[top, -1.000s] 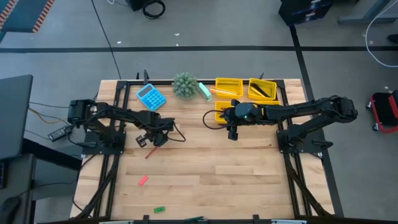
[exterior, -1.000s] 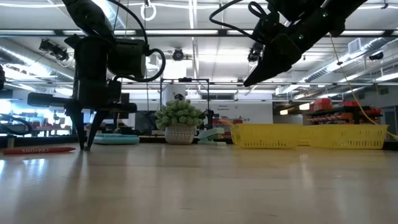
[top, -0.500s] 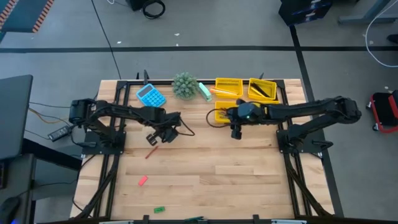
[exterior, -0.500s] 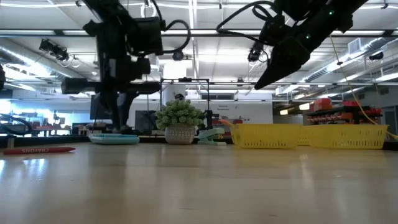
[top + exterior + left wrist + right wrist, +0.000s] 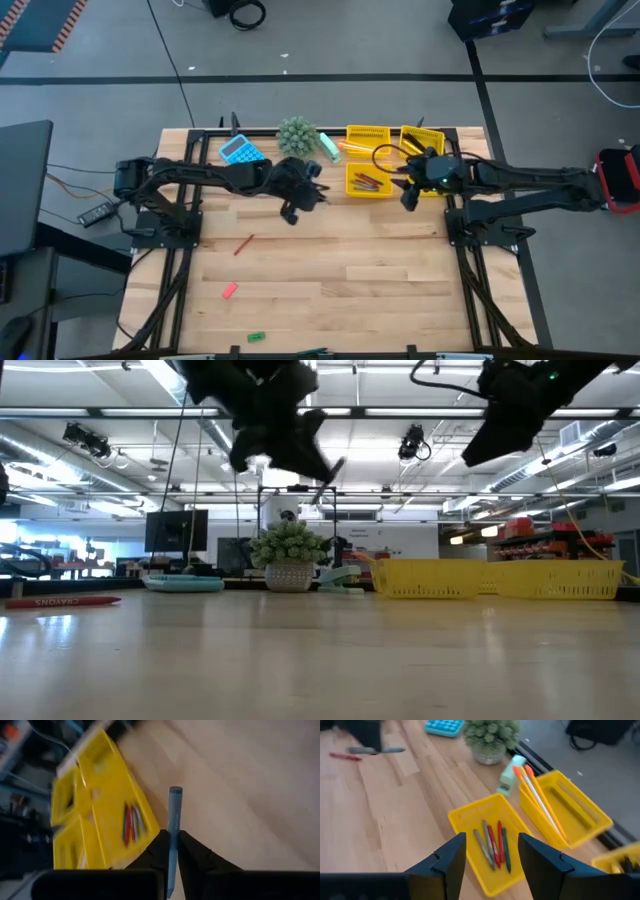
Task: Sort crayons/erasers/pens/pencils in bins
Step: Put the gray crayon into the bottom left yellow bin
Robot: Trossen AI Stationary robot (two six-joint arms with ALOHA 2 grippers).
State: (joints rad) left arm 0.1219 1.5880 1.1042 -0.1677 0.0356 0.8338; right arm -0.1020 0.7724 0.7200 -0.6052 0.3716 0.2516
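My left gripper (image 5: pixel 305 195) is shut on a short blue-grey crayon (image 5: pixel 173 815) and hangs above the table, just left of the yellow bins. The nearest bin (image 5: pixel 368 181) holds several crayons. A far bin (image 5: pixel 367 137) holds pencils, another (image 5: pixel 422 143) pens. My right gripper (image 5: pixel 492 839) is open with nothing between its fingers, raised by the bins' right side (image 5: pixel 407 195). A red crayon (image 5: pixel 243 244), a pink eraser (image 5: pixel 230 291) and a green eraser (image 5: pixel 256 337) lie flat on the wood. My left gripper pinches the crayon near its middle between its two fingers. The crayon lies across the fingers, and an end (image 5: pixel 175 792) sticks out on each side of them. The fingers slant downward toward the bins. The crayon is lifted clear of the table (image 5: pixel 330 468).
A blue calculator (image 5: pixel 240 150), a potted plant (image 5: pixel 296 136) and a pale green object (image 5: pixel 329 147) stand along the far edge left of the bins. Bare wood stretches across the table's middle and near right part.
My left gripper has risen from the table beside the red crayon and gone toward the bins, tipping from pointing down to slanting forward; the blue-grey crayon has come up with it. My right gripper has drawn back from above the crayon bin toward the table's right edge, still open.
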